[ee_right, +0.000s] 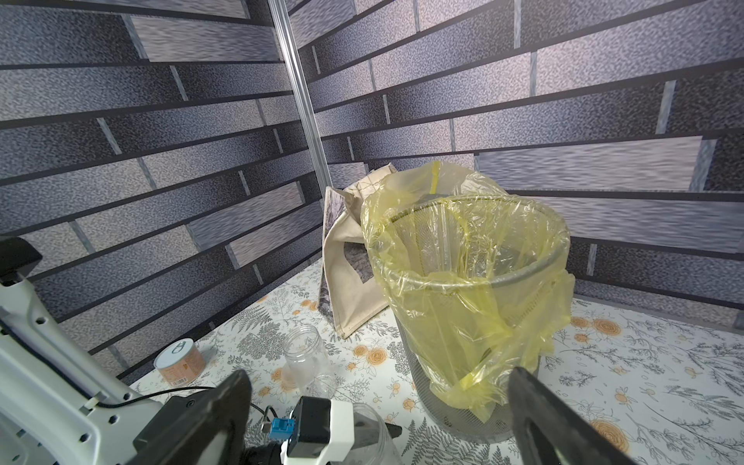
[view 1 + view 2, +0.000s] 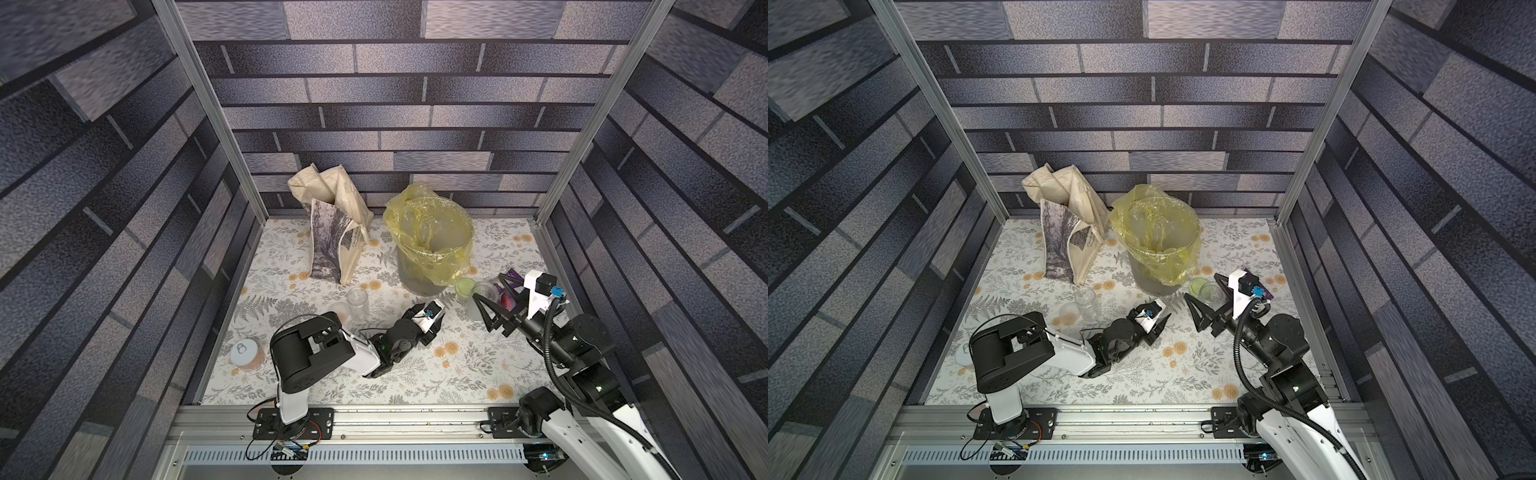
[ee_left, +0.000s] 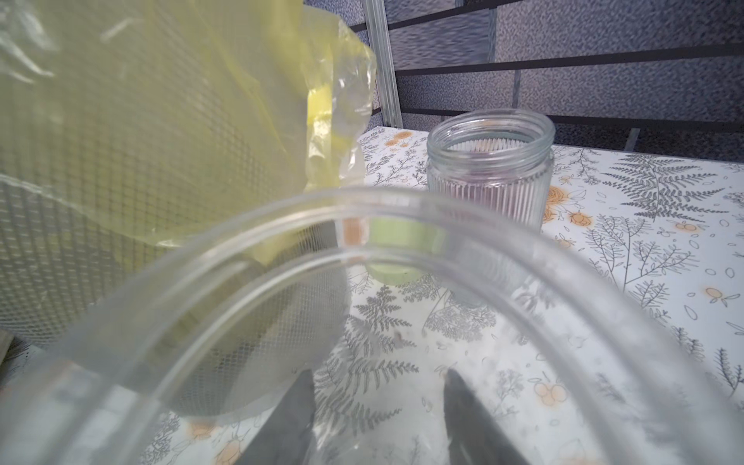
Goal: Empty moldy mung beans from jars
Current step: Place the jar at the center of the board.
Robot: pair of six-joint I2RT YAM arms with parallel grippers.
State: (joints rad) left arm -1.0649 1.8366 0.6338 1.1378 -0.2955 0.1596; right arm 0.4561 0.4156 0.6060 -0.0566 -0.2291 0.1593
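My left gripper (image 3: 378,374) is opening around a slim clear jar (image 3: 604,322), whose open mouth fills the left wrist view. The right wrist view shows that jar (image 1: 374,435) low over the table in front of the bucket. A wider ribbed jar (image 2: 484,291) stands open by its pale green lid (image 2: 465,286), right of the bucket. My right gripper (image 2: 489,286) hangs open above them, holding nothing. A second slim jar (image 2: 358,303) stands open at centre left, its whitish lid (image 2: 338,309) beside it. The mung beans are hidden; all three jars look empty.
The grey mesh bucket (image 2: 432,245) with a yellow plastic bag stands at the back centre. A cream cloth tote (image 2: 332,232) stands to its left. A small tin can (image 2: 247,353) sits near the left wall. Walls close in three sides.
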